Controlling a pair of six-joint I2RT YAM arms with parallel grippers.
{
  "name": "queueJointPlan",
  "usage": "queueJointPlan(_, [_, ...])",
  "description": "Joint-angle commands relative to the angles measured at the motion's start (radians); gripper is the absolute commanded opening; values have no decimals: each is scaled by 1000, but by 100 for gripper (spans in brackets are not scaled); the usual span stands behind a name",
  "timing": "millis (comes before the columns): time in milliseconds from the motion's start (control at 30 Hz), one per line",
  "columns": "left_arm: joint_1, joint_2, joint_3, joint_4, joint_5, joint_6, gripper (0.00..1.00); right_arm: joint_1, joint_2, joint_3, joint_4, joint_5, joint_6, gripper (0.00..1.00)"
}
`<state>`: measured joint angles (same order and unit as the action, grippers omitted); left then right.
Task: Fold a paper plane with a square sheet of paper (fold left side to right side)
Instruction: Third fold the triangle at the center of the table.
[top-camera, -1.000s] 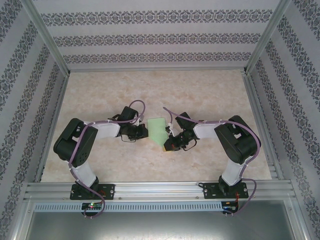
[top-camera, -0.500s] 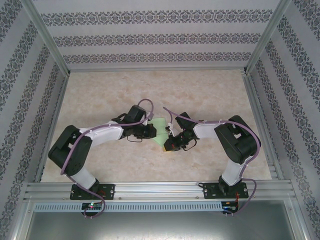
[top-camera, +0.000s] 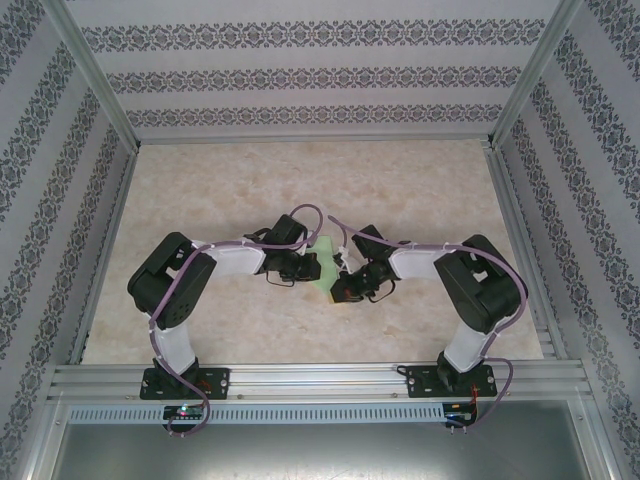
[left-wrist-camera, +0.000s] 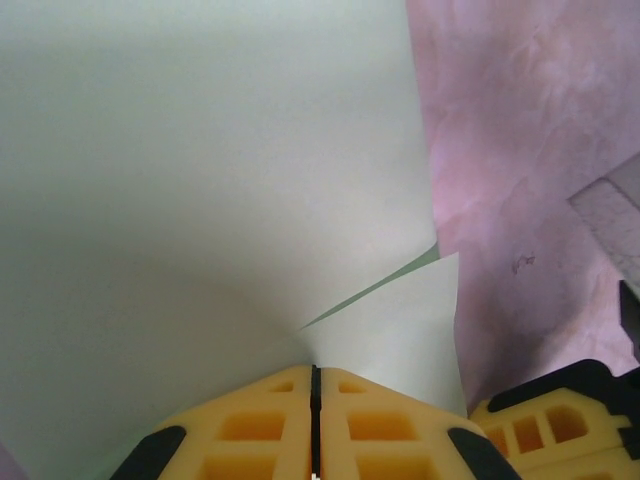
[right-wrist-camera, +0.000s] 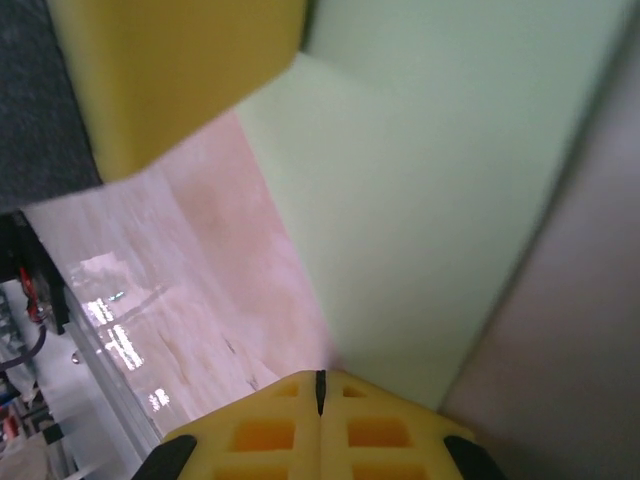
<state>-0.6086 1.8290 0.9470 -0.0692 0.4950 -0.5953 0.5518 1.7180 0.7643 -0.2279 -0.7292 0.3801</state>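
Centrally on the table (top-camera: 420, 190), the folded sheet of paper (top-camera: 324, 262) lies between the two arms, which reach in from either side until they nearly meet over it; in the overhead view just a small patch of light green shows between them. The left gripper (top-camera: 308, 266) is at the sheet's left side, the right gripper (top-camera: 341, 288) at its near right corner. From the left wrist, the left gripper's yellow fingers (left-wrist-camera: 250, 430) are nearly closed; the sheet rises away from them in a smooth curve, one layer lifted above another with a dark slit between, and pinkish table beside it on the right. From the right wrist, the right gripper's fingers (right-wrist-camera: 260, 430) are clenched, their tips at the paper's edge where it meets the table; whether that edge is actually pinched I cannot tell. The left gripper's yellow finger shows blurred at the upper left of that view, over the sheet.
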Motion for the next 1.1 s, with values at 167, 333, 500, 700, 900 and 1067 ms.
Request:
queueJointPlan(167, [-7,-1,-74,21,-38,-18,10,3,-146,11,-49,10,133,0])
queueJointPlan(333, [-9,1,-71,28,-35,-18,10,33,-73,64,-5,36,197,0])
queueJointPlan(500, [-12,2,-68,26,-38,-18,10,43,-6,76,76,75,264,0])
queueJointPlan(700, [-13,2,-67,20,-41,-14,10,71,48,110,83,80,275,0])
queueJointPlan(900, [-13,3,-67,20,-44,-15,9,71,61,109,100,103,297,0])
queueJointPlan(1067, [-13,3,-67,12,-53,-11,9,71,78,111,87,116,313,0])
